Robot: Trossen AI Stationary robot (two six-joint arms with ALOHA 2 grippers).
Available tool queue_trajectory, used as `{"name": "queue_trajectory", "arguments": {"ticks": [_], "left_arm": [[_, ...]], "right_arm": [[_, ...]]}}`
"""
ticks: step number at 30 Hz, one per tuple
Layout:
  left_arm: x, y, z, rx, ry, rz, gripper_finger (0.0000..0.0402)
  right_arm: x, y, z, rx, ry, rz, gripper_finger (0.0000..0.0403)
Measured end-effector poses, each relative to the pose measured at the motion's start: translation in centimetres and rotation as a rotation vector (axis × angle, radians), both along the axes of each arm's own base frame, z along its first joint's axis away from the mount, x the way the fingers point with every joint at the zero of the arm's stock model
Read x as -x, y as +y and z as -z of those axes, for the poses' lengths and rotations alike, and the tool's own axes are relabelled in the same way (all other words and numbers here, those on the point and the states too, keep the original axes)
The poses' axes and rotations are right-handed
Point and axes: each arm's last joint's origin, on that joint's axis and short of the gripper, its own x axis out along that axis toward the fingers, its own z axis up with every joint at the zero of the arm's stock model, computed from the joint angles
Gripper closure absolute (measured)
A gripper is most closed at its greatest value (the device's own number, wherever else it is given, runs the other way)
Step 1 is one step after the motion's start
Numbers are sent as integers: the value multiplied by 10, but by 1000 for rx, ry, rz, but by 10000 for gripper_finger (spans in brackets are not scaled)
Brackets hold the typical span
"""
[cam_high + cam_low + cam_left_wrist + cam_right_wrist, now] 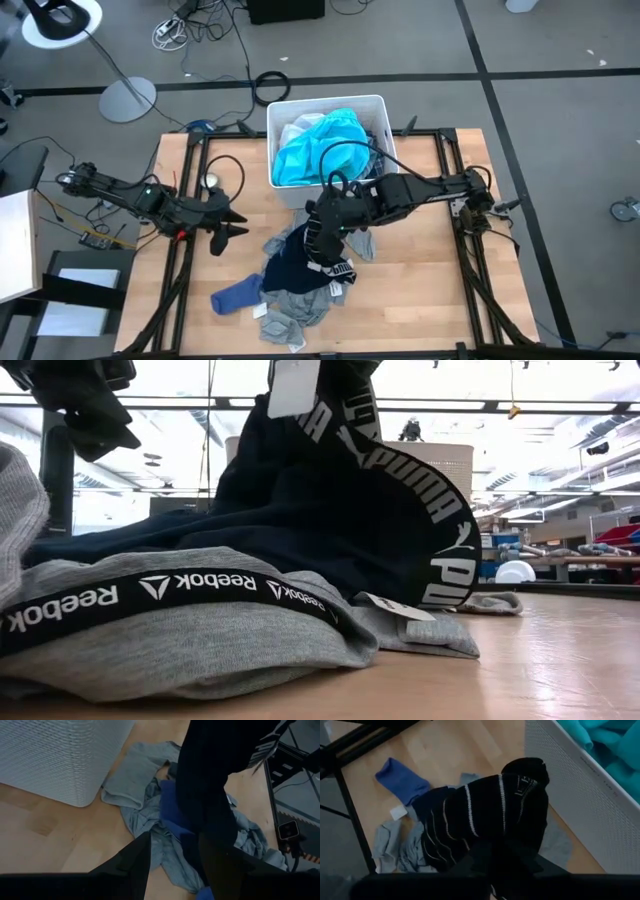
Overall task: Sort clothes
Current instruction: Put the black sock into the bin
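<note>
Left gripper (pixel 228 222) open at left, right gripper (pixel 322 243) mid-table

Dark navy piece (pixel 485 815) hangs above blue sock (pixel 402 780), beside white bin (pixel 580 790).

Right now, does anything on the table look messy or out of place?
Yes. The clothes lie in a jumbled heap on the table in front of the white bin. A blue sock lies at the heap's edge. The right gripper has a dark navy piece half lifted, draping.
</note>
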Motion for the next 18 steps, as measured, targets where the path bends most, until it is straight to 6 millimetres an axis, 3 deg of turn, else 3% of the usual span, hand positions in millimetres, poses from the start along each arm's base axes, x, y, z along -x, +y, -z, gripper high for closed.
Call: {"name": "queue_trajectory", "arguments": {"ticks": [18], "left_arm": [[0,0,0,8,-1,-9,230]], "right_arm": [[-5,1,-3,-15,-57,0,358]]}}
